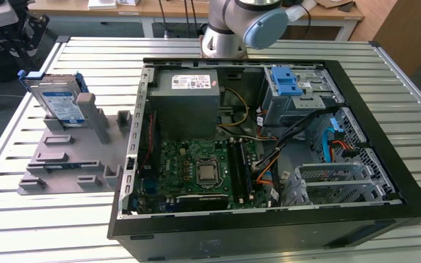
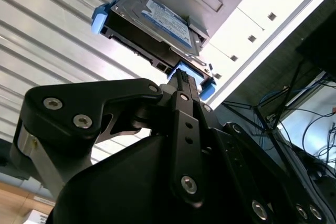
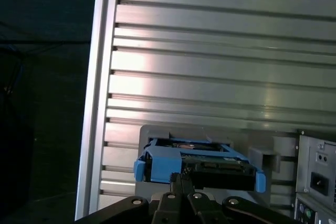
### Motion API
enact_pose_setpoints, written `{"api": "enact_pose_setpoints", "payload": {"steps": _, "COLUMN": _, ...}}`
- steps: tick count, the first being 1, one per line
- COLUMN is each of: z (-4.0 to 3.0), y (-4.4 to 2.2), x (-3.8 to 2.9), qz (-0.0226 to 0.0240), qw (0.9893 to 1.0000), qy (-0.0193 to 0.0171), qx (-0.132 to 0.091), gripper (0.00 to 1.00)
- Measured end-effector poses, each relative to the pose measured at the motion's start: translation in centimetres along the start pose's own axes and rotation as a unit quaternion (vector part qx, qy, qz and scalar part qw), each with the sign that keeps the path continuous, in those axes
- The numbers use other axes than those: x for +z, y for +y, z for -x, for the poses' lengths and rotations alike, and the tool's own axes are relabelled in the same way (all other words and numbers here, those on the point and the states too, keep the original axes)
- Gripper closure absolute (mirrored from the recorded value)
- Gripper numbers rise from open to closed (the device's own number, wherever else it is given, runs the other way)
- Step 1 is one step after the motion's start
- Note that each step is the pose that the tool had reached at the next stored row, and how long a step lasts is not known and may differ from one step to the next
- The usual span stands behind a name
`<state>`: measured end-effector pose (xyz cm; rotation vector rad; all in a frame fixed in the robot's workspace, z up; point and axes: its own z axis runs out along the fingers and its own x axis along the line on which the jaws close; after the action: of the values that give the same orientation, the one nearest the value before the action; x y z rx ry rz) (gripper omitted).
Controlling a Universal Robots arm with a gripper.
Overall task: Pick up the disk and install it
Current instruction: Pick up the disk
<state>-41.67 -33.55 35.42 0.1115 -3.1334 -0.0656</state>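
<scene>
**Disk parked in its stand beside the case; claw closed, empty**

Surface: slatted aluminium table (image 1: 50,224), ribs running across the exterior view. An open computer case (image 1: 269,233) lies on its side on the table, side panel off; it is the reference for all places below.

Room: wooden desks (image 1: 123,6) stand behind the case. A wooden cabinet (image 1: 408,27) is past the case's far corner on the exterior view's right. Dark floor (image 3: 42,103) shows beyond the table edge.

The arm (image 1: 229,30) rises from the table just behind the case.

Inside the case:
- grey power supply box (image 1: 188,96) in the far corner, exterior view's left
- green motherboard (image 1: 195,164) in front of the power supply box
- drive cage (image 1: 295,90) with a blue latch in the far corner, exterior view's right

Disk (image 1: 58,101): outside the case, on the exterior view's left of it. It stands on edge in a grey moulded fixture (image 1: 72,153) set just beside the case wall. A blue carrier (image 3: 144,166) frames it, and its blue-and-white label is visible.

Claw (image 3: 181,178): in both wrist views the fingertips are pressed together with nothing between them. The claw (image 2: 184,77) points at the carrier-framed edge of the disk (image 2: 157,22), tips lined up with that edge. Whether they touch it cannot be told
</scene>
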Motion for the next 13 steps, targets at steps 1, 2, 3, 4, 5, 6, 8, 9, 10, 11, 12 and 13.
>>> {"api": "enact_pose_setpoints", "payload": {"steps": 1, "z": 0.00, "y": 0.00, "x": 0.00, "qz": 0.0000, "qw": 1.0000, "qy": 0.0001, "qx": -0.003, "gripper": 0.89}}
{"api": "enact_pose_setpoints", "payload": {"steps": 2, "z": 0.00, "y": 0.00, "x": 0.00, "qz": 0.0000, "qw": 1.0000, "qy": 0.0002, "qx": -0.006, "gripper": 0.89}}
{"api": "enact_pose_setpoints", "payload": {"steps": 3, "z": 0.00, "y": 0.00, "x": 0.00, "qz": 0.0000, "qw": 1.0000, "qy": 0.0003, "qx": -0.009, "gripper": 0.89}}
{"api": "enact_pose_setpoints", "payload": {"steps": 4, "z": 0.00, "y": 0.00, "x": 0.00, "qz": 0.0000, "qw": 0.9999, "qy": 0.0005, "qx": -0.011, "gripper": 0.89}}
{"api": "enact_pose_setpoints", "payload": {"steps": 5, "z": 0.00, "y": 0.00, "x": 0.00, "qz": 0.0000, "qw": 0.9999, "qy": 0.0006, "qx": -0.014, "gripper": 0.89}}
{"api": "enact_pose_setpoints", "payload": {"steps": 6, "z": 0.00, "y": 0.00, "x": 0.00, "qz": -0.0001, "qw": 0.9999, "qy": 0.0007, "qx": -0.017, "gripper": 0.89}}
{"api": "enact_pose_setpoints", "payload": {"steps": 8, "z": 0.00, "y": 0.00, "x": 0.00, "qz": -0.0001, "qw": 0.9997, "qy": 0.0010, "qx": -0.023, "gripper": 0.89}}
{"api": "enact_pose_setpoints", "payload": {"steps": 9, "z": 0.00, "y": 0.00, "x": 0.00, "qz": -0.0001, "qw": 0.9997, "qy": 0.0011, "qx": -0.026, "gripper": 0.89}}
{"api": "enact_pose_setpoints", "payload": {"steps": 10, "z": 0.00, "y": 0.00, "x": 0.00, "qz": -0.0001, "qw": 0.9996, "qy": 0.0012, "qx": -0.028, "gripper": 0.89}}
{"api": "enact_pose_setpoints", "payload": {"steps": 11, "z": 0.00, "y": 0.00, "x": 0.00, "qz": -0.0001, "qw": 0.9995, "qy": 0.0013, "qx": -0.031, "gripper": 0.89}}
{"api": "enact_pose_setpoints", "payload": {"steps": 12, "z": 0.00, "y": 0.00, "x": 0.00, "qz": -0.0002, "qw": 0.9994, "qy": 0.0014, "qx": -0.034, "gripper": 0.89}}
{"api": "enact_pose_setpoints", "payload": {"steps": 13, "z": 0.00, "y": 0.00, "x": 0.00, "qz": -0.0002, "qw": 0.9993, "qy": 0.0015, "qx": -0.037, "gripper": 0.89}}
